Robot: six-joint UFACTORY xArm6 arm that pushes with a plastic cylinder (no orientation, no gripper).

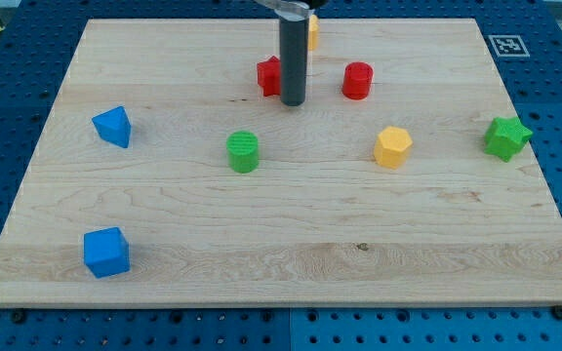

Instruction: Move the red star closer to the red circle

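Note:
The red star (268, 75) lies near the view's top centre, partly hidden behind my rod. The red circle (357, 80), a short cylinder, stands to its right, about a block's width and a half away. My tip (293, 101) rests on the board just right of and below the red star, between the star and the red circle, touching or nearly touching the star's right side.
A wooden board (164, 253) carries a yellow block (312, 31) behind the rod at the top, a green cylinder (243, 151), a yellow hexagon (392, 146), a green star (506, 137), a blue triangular block (113, 126) and a blue cube (105, 252).

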